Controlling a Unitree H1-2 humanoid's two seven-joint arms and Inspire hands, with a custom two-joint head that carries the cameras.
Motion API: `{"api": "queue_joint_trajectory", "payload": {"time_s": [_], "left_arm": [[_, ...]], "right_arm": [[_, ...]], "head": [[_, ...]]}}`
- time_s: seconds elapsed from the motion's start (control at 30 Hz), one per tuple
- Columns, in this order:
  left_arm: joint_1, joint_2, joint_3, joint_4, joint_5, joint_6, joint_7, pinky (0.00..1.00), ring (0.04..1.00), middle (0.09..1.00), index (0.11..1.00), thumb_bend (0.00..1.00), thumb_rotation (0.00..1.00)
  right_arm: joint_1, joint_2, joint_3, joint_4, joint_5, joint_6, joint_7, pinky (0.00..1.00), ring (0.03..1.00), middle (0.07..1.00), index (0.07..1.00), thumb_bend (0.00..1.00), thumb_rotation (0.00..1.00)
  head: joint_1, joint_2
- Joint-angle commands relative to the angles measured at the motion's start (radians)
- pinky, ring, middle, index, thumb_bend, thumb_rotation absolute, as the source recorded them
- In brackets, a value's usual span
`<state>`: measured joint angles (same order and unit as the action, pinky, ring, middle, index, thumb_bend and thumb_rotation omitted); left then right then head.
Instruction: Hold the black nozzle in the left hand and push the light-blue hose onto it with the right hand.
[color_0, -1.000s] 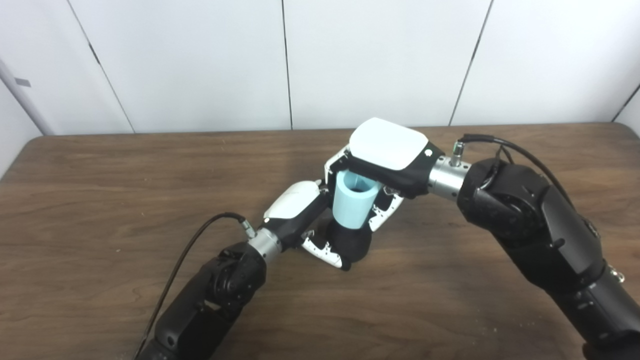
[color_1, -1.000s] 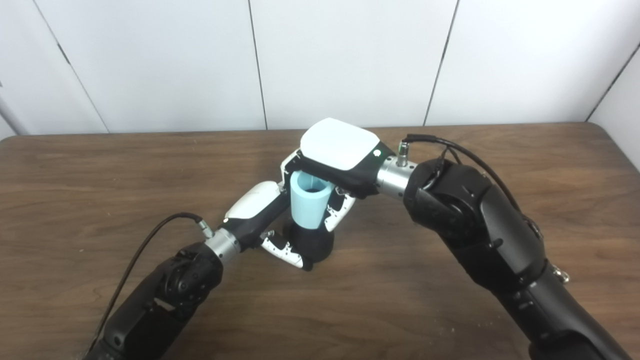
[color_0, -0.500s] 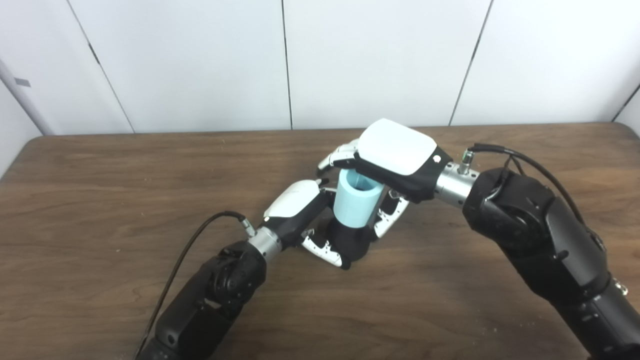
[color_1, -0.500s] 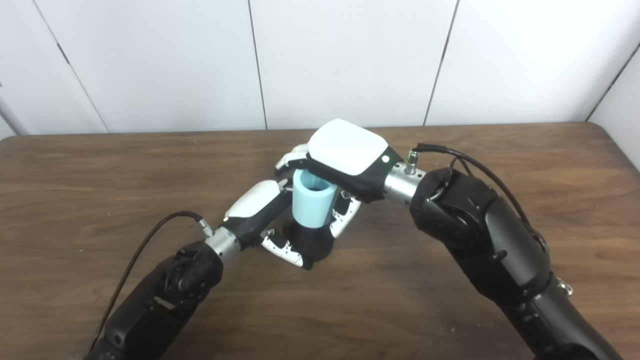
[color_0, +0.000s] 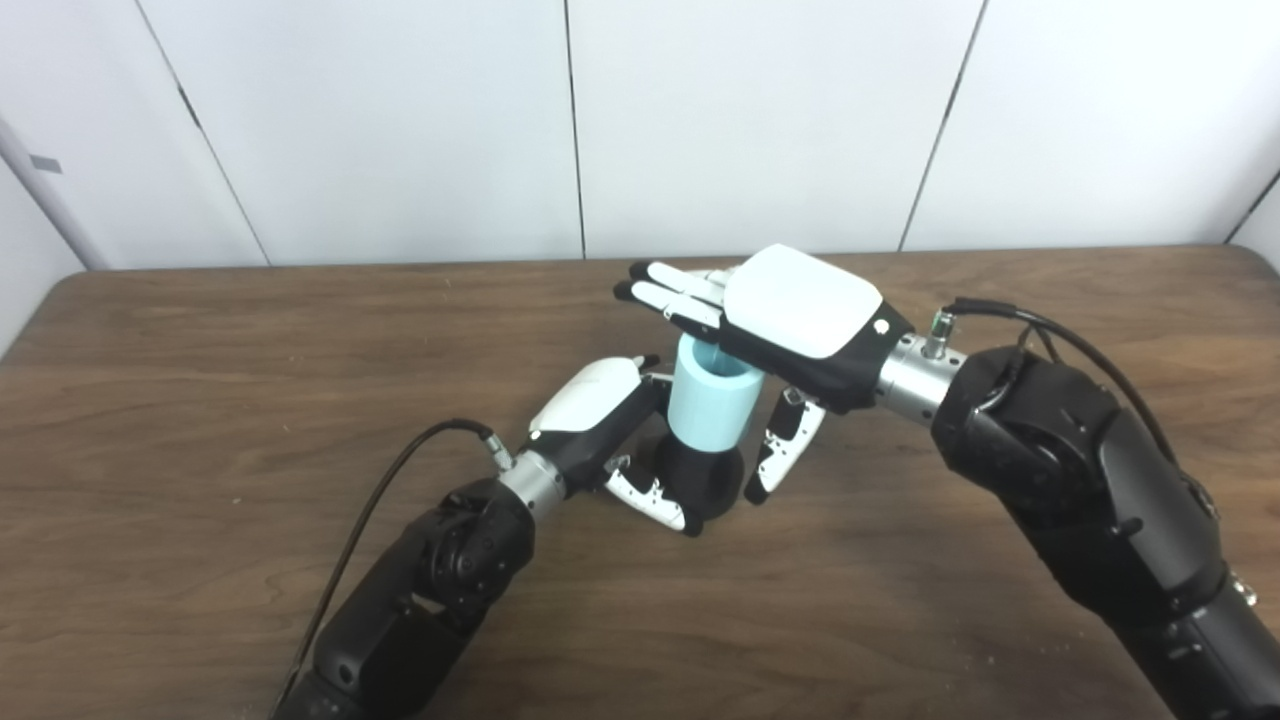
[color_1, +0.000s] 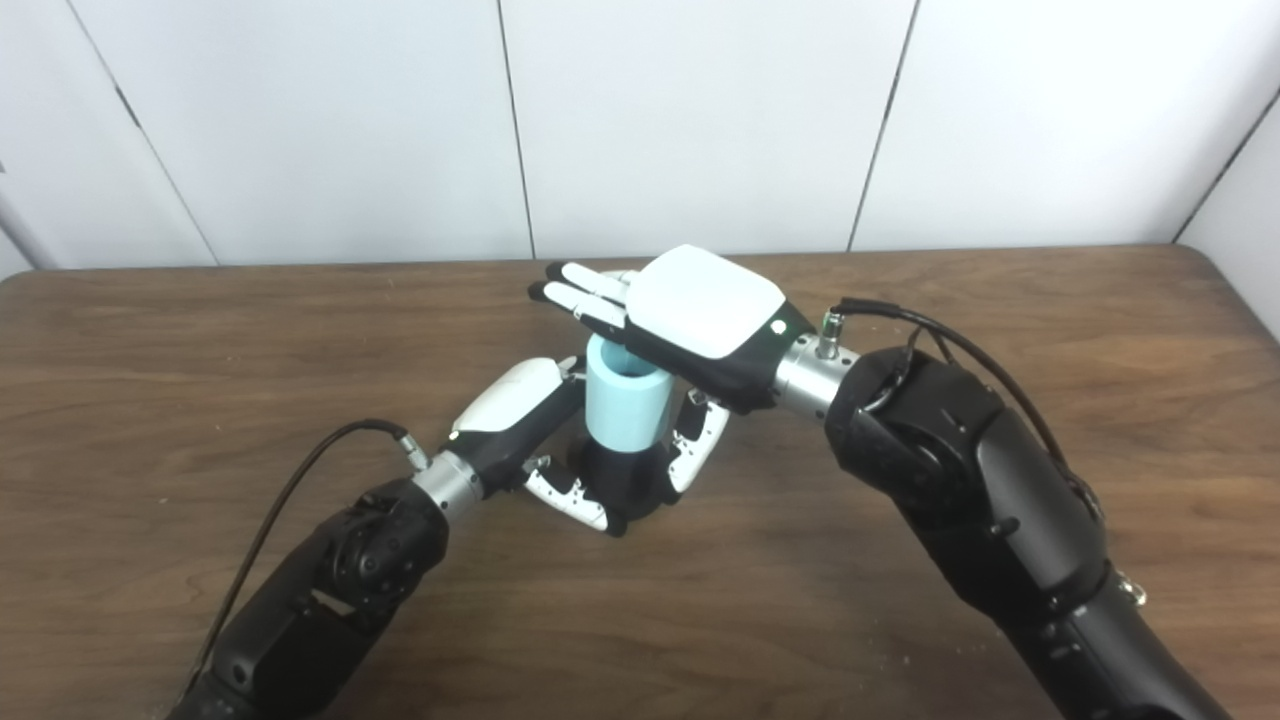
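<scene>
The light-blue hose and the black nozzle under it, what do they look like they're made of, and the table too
Light-blue hose: probably matte plastic or rubber; even colour, thick wall at its open top, no glare.
Black nozzle: likely matte plastic or rubber; dull uniform black, detail too dark to tell.
Table: wood or wood-look laminate; brown grain streaks with a soft sheen.

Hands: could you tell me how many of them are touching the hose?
1. The left hand grips the nozzle and rests against the hose. The right hand hovers open above it, seemingly clear, though its palm side is hidden.
</scene>
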<state>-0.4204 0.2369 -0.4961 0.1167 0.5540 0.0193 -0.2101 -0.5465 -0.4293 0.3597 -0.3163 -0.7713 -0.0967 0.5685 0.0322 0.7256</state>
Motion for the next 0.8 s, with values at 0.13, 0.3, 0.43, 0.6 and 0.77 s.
{"api": "queue_joint_trajectory", "payload": {"time_s": [0.13,0.3,0.43,0.6,0.77], "left_arm": [[0.02,0.019,-0.015,0.056,0.02,0.041,-0.065,1.0,0.591,0.461,0.499,0.52,0.0],[0.018,0.02,-0.017,0.062,0.024,0.04,-0.063,1.0,0.59,0.461,0.499,0.52,0.0],[0.02,0.026,-0.016,0.06,0.024,0.041,-0.065,1.0,0.59,0.462,0.499,0.52,0.0],[0.024,0.027,-0.017,0.056,0.027,0.045,-0.065,1.0,0.588,0.46,0.499,0.52,0.0],[0.021,0.026,-0.017,0.061,0.025,0.043,-0.065,1.0,0.586,0.461,0.499,0.52,0.0]], "right_arm": [[-0.029,-0.01,-0.041,-0.027,0.05,0.008,0.007,0.81,0.994,1.0,1.0,1.0,0.29],[-0.03,-0.015,-0.057,-0.041,0.101,0.007,0.019,0.85,1.0,1.0,1.0,1.0,0.31],[-0.036,-0.021,-0.083,-0.065,0.162,0.02,0.039,0.88,1.0,1.0,1.0,1.0,0.35],[-0.029,-0.012,-0.114,-0.078,0.183,0.043,0.033,0.9,1.0,1.0,1.0,1.0,0.35],[-0.009,-0.009,-0.128,-0.088,0.179,0.049,0.02,0.9,1.0,1.0,1.0,1.0,0.36]], "head": [[0.001,0.001],[0.005,0.004],[0.005,0.004],[0.0,0.002],[0.0,0.0]]}}
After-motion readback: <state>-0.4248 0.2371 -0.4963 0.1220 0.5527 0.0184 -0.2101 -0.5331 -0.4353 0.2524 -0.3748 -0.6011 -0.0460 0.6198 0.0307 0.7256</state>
